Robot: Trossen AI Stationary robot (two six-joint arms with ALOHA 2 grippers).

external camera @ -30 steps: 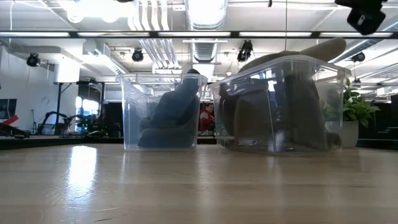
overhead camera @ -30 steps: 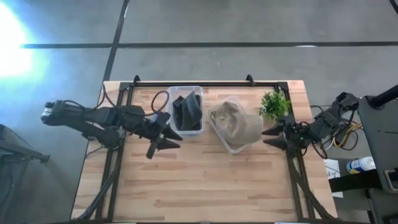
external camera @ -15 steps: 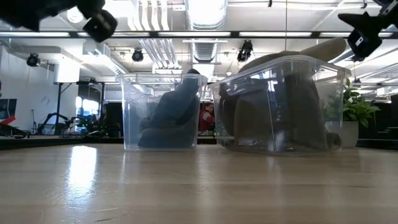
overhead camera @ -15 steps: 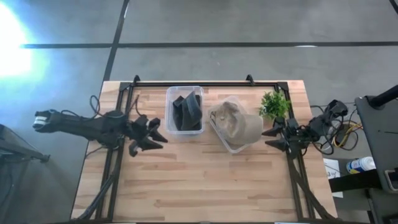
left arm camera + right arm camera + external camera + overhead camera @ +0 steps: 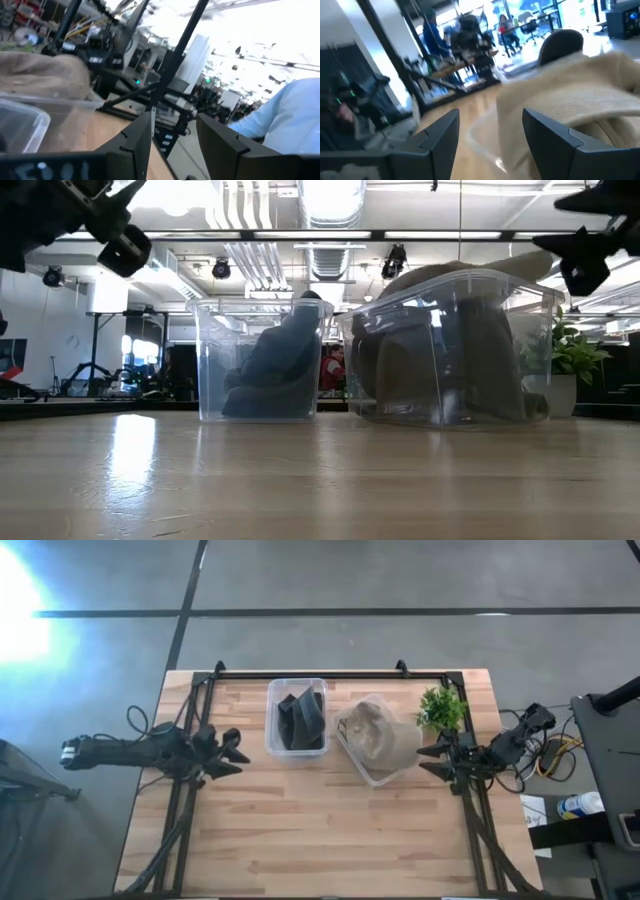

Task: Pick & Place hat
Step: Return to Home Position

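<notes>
Inventory, by kind and count:

- Light wooden plank surface (image 5: 330,830): one.
- Clear rectangular plastic bins: two, the left transparent bin (image 5: 271,730) and the right transparent bin (image 5: 372,778).
- Black fabric hat (image 5: 299,720): one dark bundle in the left transparent bin. Whether it is more than one piece cannot be told.
- Brown fabric hats (image 5: 380,740): one heap in the right transparent bin. The pieces in it cannot be separated for a count.
- Small green potted plant (image 5: 441,708): one.
- Dark robot grippers: two, the left gripper (image 5: 240,758) and the right gripper (image 5: 425,760), with two fingers each.
- Person in a light-blue top (image 5: 295,115): one.
</notes>
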